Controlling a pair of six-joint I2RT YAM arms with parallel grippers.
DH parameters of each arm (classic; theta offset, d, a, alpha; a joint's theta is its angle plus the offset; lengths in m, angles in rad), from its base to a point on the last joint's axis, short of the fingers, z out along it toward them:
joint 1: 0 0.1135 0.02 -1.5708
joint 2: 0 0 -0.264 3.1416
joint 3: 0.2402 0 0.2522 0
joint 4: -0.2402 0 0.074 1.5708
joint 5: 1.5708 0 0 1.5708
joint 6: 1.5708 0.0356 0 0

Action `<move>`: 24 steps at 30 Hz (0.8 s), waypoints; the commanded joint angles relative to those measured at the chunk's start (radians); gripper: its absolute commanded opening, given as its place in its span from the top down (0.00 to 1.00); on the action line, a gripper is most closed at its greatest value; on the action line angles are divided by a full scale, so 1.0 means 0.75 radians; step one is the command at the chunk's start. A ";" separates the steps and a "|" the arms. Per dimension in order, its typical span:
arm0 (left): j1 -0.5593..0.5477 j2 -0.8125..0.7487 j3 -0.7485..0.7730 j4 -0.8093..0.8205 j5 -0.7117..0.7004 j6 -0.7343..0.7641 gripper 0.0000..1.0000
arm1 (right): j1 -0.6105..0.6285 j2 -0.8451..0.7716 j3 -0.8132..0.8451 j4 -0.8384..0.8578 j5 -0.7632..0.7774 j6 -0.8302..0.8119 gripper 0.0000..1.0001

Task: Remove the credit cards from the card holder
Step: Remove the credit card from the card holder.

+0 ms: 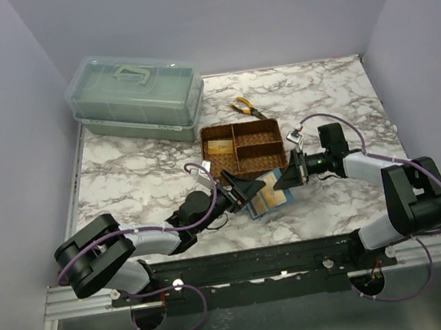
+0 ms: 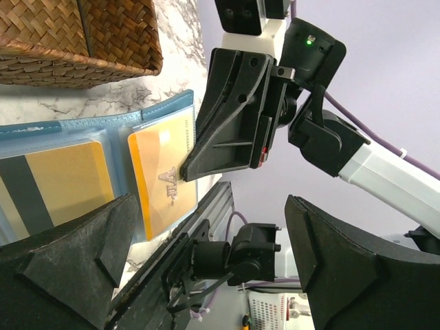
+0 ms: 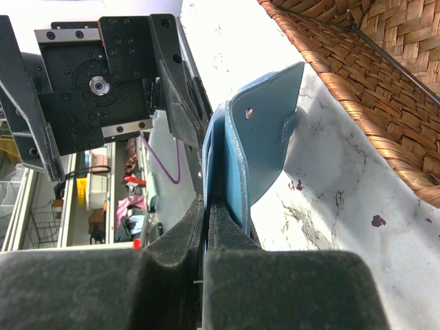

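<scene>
The card holder [image 1: 268, 200], a teal-blue wallet, lies open in front of the woven tray. In the left wrist view it [image 2: 41, 130] shows two yellow-gold credit cards in its pockets, one marked VIP [image 2: 159, 180] and one beside it [image 2: 65, 182]. My right gripper [image 1: 286, 179] is shut on the holder's edge by the VIP card; in the right wrist view its fingers [image 3: 227, 237] pinch a thin blue leaf [image 3: 265, 130]. I cannot tell whether the card is pinched too. My left gripper [image 1: 238, 185] is open and empty [image 2: 210, 206], just left of the holder.
The brown woven three-compartment tray [image 1: 273, 160] stands just behind the holder, with a gold card [image 1: 219, 146] in its left compartment. Yellow-handled pliers [image 1: 247, 109] lie behind it. A green-grey lidded box [image 1: 135, 97] stands at the back left. The tray also shows in both wrist views [image 2: 75, 34] [image 3: 371, 62].
</scene>
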 commanded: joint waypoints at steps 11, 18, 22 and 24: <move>-0.007 -0.007 -0.028 0.067 0.010 0.005 0.03 | -0.011 -0.043 -0.009 0.026 -0.064 0.003 1.00; -0.007 0.008 -0.009 0.070 0.045 0.013 0.03 | -0.011 -0.041 -0.010 0.026 -0.072 0.009 1.00; -0.006 -0.001 0.004 0.079 0.066 0.030 0.03 | -0.011 -0.051 -0.015 0.028 -0.070 0.018 1.00; -0.007 -0.006 0.014 0.080 0.076 0.043 0.03 | -0.013 -0.060 -0.022 0.028 -0.067 0.028 1.00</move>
